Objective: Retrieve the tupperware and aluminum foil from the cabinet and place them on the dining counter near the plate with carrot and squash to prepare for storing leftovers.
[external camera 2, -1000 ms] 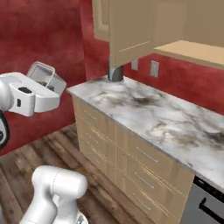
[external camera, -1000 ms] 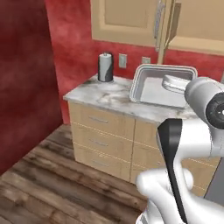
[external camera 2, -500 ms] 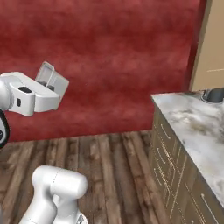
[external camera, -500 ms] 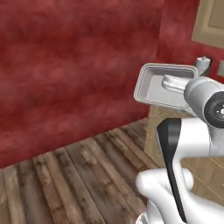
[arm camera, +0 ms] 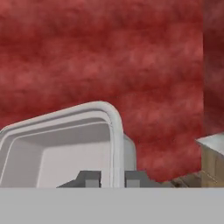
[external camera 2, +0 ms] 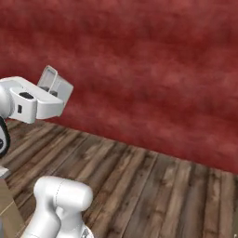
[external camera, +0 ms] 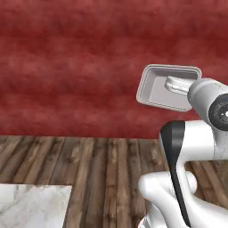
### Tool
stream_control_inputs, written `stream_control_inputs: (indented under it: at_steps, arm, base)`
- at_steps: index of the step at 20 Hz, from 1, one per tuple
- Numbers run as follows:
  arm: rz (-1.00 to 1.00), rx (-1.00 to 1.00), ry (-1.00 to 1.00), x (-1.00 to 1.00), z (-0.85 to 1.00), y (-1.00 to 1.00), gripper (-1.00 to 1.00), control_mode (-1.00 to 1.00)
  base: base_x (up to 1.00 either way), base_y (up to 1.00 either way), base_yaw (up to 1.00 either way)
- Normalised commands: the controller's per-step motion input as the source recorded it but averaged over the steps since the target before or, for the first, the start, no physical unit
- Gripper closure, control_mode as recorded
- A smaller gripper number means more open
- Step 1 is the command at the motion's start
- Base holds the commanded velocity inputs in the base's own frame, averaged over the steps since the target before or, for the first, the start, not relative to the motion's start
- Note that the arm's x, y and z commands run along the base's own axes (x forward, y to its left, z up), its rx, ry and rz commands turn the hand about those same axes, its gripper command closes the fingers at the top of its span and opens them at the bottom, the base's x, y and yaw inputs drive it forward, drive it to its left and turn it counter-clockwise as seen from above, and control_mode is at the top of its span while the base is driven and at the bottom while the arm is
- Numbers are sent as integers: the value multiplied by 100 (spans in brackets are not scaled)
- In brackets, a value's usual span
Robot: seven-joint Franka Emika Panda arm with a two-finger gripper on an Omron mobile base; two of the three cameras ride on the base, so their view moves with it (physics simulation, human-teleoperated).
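While no lettering, label or brand mark can be read on anything here, the one task item in sight is plain: the shallow rectangular grey translucent plastic tupperware (external camera: 165, 87) with rounded corners and a flared rim, carried in the air in front of the mottled red wall (external camera: 67, 67). The two-finger gripper (arm camera: 113, 178) is clamped on the container's rim; in the hand view one dark finger tip sits inside the rim and the other outside it, the white rim (arm camera: 114, 131) passing straight up between them. In the left base view the tupperware is tipped so that its open inside faces the camera, with a finger lying against its inner wall. In the right base view the tupperware (external camera 2: 55, 85) stands on edge above the white hand, well above the floor.

Nothing touches the container except the gripper; it rests on no surface. Around it there is open room: the red wall lies beyond it, and the dark brown wooden plank floor (external camera 2: 153, 186) stretches bare below.

At the lower left corner of the left base view a corner of a white-grey marble top (external camera: 31, 205) juts in, its straight edges meeting the floor boards, well apart from the tupperware. At the right edge of the hand view a pale worktop corner over tan wood (arm camera: 213, 157) shows, beside a darker red wall section, also well apart from the container.
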Motion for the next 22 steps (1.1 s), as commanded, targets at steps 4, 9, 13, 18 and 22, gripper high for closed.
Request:
stream_control_inputs:
  at_steps: [4,9,13,18,22]
  arm:
    - [0,0,0,0,0,0,100,100]
    - [0,0,0,0,0,0,100,100]
    - [0,0,0,0,0,0,100,100]
    - [0,0,0,0,0,0,100,100]
    - [0,0,0,0,0,0,100,100]
  base:
    - [72,-35,67]
    - [64,-92,44]
    - [90,-33,53]
    - [100,0,63]
    - [100,0,63]
